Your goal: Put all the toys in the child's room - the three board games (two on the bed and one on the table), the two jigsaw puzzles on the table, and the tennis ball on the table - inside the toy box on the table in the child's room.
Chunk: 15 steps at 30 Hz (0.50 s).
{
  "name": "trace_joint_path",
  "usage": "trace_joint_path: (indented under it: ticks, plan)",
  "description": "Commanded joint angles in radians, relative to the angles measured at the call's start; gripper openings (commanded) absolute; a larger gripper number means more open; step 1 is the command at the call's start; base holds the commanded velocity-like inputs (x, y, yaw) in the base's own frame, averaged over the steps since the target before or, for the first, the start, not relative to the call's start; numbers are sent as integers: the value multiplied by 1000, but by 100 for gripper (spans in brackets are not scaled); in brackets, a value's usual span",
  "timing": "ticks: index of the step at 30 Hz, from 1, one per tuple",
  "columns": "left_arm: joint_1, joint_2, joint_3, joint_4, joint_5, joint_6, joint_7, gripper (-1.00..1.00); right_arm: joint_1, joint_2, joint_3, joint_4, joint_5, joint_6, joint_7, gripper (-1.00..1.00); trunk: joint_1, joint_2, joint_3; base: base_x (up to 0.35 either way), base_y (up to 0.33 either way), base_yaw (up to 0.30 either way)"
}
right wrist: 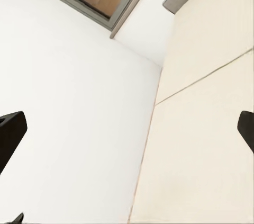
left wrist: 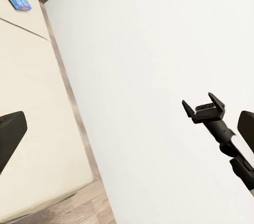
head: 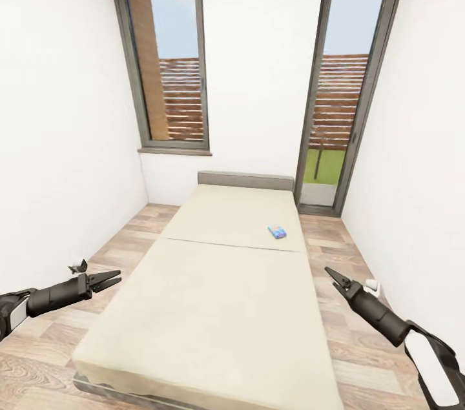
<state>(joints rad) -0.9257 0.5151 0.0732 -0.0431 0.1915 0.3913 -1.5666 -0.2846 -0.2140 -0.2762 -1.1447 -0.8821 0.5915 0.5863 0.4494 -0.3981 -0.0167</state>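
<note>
From the bed's (head: 213, 307) foot, both empty end effectors, left (head: 111, 279) and right (head: 332, 277), hover part-open; best roll nearer the headboard (head: 245, 181), then reach the small blue game (head: 278, 231) squarely.

A beige mattress (head: 219, 294) is showing on the grey-framed bed (head: 244, 180), with a small blue board game (head: 278, 231) on it; walls (head: 58, 139) are showing white, floor planks (head: 135, 229) brown-grey.

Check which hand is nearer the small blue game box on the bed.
Right. The right hand hangs off the bed's right edge, somewhat nearer than the blue game box. The left hand is off the left edge, across the mattress, farther away.
</note>
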Motion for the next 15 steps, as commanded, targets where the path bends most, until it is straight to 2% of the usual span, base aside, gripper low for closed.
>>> trace_joint_path:
  ticks: [1, 5, 8, 11, 15]
  plan:
    - [-1, 0, 7, 0, -8, 11, -4, 100, -2, 0, -2, 0, 19, 10, -29, 100, 1, -2, -2, 0, -248, 0]
    - [-1, -1, 6, 0, -9, 11, -4, 100, -7, 1, -6, -3, 87, 18, -137, 100, 1, -2, -2, 0, -258, 0]
    - [-1, 0, 6, 0, -9, 10, -4, 100, -11, 3, -4, -12, 105, 42, -178, 100, 1, -2, -2, 0, -140, 0]
    - [-1, -1, 6, -1, -9, 10, -4, 100, -13, 7, -2, -34, 121, 98, -227, 100, 1, -2, -2, 0, -57, 0]
    - [-1, -4, 4, -1, -12, 12, -4, 100, -13, 3, -2, -46, 126, 114, -253, 100, 1, -2, -2, 0, -21, 0]
